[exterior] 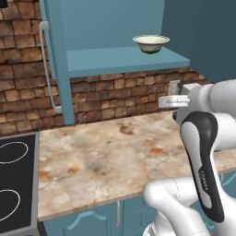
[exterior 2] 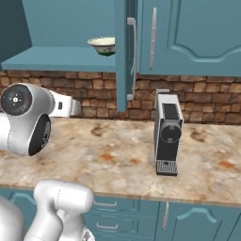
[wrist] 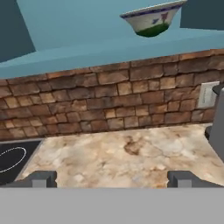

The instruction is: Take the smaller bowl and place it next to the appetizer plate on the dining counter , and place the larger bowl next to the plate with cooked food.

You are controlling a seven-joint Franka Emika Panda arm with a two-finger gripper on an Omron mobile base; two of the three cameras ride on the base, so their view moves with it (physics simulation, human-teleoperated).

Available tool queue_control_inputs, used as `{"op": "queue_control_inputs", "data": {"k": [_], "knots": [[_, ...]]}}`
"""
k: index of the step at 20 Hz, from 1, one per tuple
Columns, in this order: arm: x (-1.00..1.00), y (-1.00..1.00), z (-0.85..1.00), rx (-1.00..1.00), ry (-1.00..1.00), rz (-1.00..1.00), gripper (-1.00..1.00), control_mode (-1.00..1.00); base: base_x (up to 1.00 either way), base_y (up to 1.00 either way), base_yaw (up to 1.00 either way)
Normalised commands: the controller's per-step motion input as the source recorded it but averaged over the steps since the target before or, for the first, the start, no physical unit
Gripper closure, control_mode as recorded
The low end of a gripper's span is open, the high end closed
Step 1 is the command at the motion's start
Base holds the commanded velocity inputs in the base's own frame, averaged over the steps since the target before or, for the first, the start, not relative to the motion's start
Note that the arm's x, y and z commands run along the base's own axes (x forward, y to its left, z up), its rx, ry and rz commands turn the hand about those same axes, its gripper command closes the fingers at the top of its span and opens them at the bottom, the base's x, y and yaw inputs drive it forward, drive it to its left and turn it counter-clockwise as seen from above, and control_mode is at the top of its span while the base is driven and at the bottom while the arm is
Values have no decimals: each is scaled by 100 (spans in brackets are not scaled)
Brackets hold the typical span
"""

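The smaller bowl (exterior: 150,43) (exterior 2: 103,45) (wrist: 152,19), cream with a dark green foot, stands upright on the shelf of an open teal wall cabinet (exterior: 124,60). My gripper (wrist: 113,179) is open, with nothing between its fingertips (wrist: 43,178). It hangs over the stone worktop, below the shelf and well short of the bowl, facing the brick wall. In the left base view the hand (exterior: 173,100) sits below and a little right of the bowl. The larger bowl, both plates and the dining counter are out of view.
A black-and-silver coffee machine (exterior 2: 168,136) stands on the marbled worktop (exterior: 115,156) to the right. A black cooktop (exterior: 16,179) lies at the left. The open cabinet door (exterior 2: 121,52) juts out beside the shelf. A wall socket (wrist: 205,94) is on the brick wall.
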Motion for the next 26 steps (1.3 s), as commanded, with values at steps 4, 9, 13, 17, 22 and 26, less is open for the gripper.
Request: {"op": "queue_control_inputs", "data": {"k": [4,9,13,17,22,26], "knots": [[-21,0,73,14,-7,-14,-100,-100,0,0,0],[-23,6,43,20,-4,-38,-100,-100,0,0,0],[0,-1,51,26,2,-14,-100,-100,0,0,0],[30,-22,45,21,13,-1,-100,-100,0,0,0],[79,-12,26,20,18,-2,-100,-100,0,0,0],[73,0,11,9,14,-4,-100,-100,0,0,0]]}}
